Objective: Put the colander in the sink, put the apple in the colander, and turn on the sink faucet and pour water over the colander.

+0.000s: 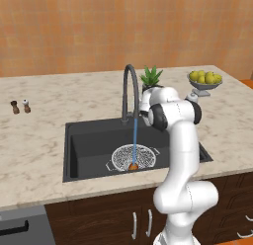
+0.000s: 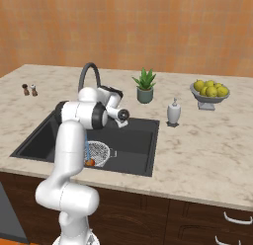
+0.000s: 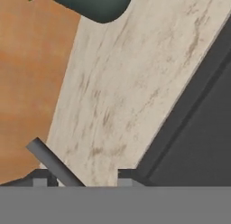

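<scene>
My colander sits upright in the sink, near the front wall, its 2 small handles pointing left and right along the basin's long side. The apple lies inside it at the front edge of the mesh. The sink faucet rises from the desk behind the basin; its arched spout reaches forward over the sink, and a thin blue stream falls straight from it onto the colander, landing by the apple.

My tool is at the back rim of the sink, beside the faucet base. In the hand view its 2 dark tips stand apart at the bottom, a slim grey rod slanting between them; whether they press on it I cannot tell.

The left base view shows the whole colander; in the right base view my arm covers its left half. The right base view shows the white dispenser clear. The hand view catches the dark plant pot.
</scene>
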### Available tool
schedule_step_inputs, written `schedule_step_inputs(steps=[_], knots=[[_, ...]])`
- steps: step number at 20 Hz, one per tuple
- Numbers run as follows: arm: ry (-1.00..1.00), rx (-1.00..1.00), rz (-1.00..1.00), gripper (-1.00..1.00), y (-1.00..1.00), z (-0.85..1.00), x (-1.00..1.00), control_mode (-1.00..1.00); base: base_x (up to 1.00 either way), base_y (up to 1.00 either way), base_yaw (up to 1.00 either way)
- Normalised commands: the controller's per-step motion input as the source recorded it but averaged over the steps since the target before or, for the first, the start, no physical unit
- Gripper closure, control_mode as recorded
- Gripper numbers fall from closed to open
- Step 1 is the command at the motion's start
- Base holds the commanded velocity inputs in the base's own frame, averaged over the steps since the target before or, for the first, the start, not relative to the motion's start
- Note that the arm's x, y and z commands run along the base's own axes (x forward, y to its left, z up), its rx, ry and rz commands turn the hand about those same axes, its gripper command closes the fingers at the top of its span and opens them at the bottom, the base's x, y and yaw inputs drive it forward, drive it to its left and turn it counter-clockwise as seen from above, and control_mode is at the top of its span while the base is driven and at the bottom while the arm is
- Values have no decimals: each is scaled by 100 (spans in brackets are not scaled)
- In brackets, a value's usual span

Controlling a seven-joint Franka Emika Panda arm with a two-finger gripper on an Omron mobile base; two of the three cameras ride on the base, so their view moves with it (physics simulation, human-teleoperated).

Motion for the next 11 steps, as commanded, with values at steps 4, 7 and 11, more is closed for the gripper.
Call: schedule_step_inputs(steps=[4, 7, 11], knots=[[3, 18, -14, 100, -93, 0, -18, -100, 0, 0, 0], [0, 17, 0, 100, -82, 7, -32, -100, 0, 0, 0], [0, 16, 0, 100, -74, 17, -32, -100, 0, 0, 0]])
